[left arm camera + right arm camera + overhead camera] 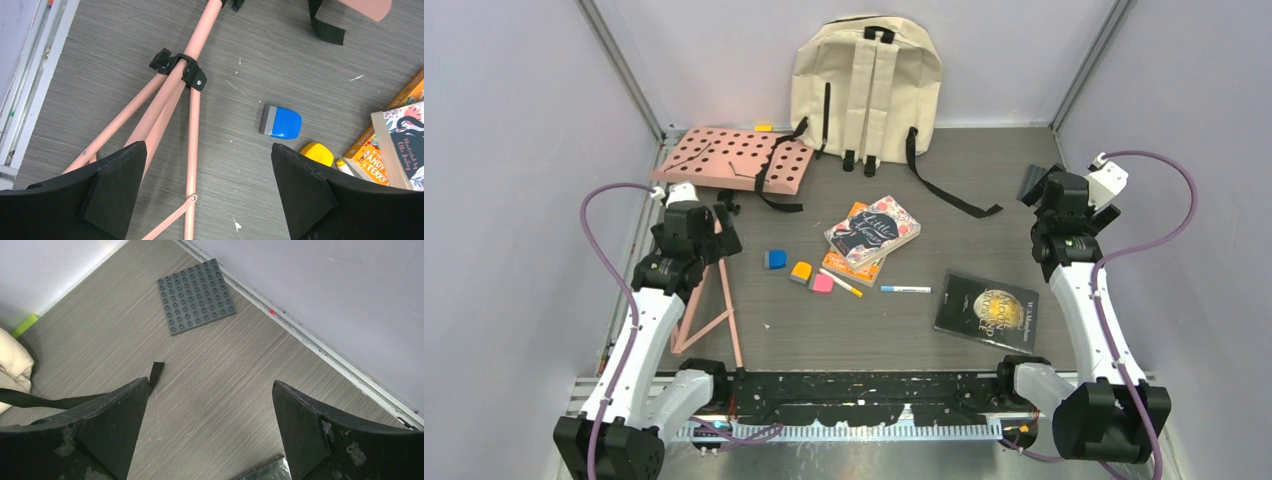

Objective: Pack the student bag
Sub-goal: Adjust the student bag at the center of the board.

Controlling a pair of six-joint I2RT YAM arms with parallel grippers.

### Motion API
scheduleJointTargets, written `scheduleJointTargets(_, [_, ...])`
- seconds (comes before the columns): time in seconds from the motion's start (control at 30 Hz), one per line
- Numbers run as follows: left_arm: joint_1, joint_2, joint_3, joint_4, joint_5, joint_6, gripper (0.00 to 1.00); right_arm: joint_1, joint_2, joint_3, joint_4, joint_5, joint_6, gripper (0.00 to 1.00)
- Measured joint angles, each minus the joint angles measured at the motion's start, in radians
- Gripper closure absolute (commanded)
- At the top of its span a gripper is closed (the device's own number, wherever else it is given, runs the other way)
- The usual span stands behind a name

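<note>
The student bag (864,85), cream with black straps, leans upright against the back wall; its corner (12,365) and a strap (75,400) show in the right wrist view. Two stacked books (872,235) lie mid-table and a black book (986,308) lies to the right. Blue (775,259), orange (801,271) and pink (822,283) erasers lie left of the stacked books and two pens (906,289) lie in front of them. My left gripper (207,170) hangs open over the pink stand legs (192,125), left of the blue eraser (281,122). My right gripper (210,405) is open above bare table.
A pink perforated board (734,158) lies at the back left, its stand legs (709,300) reaching toward the near edge under my left arm. A grey studded plate (196,296) lies by the right wall. Walls enclose the table on three sides.
</note>
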Motion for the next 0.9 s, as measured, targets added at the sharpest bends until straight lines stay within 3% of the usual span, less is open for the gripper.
scheduleJointTargets(0.47, [0.000, 0.070, 0.052, -0.026, 0.022, 0.003, 0.01, 0.000, 0.118, 0.101, -0.117, -0.029, 0.003, 0.00])
scheduleJointTargets(0.9, [0.000, 0.084, 0.063, 0.024, 0.262, -0.057, 0.01, 0.035, 0.354, 0.270, -0.123, -0.438, -0.016, 0.05])
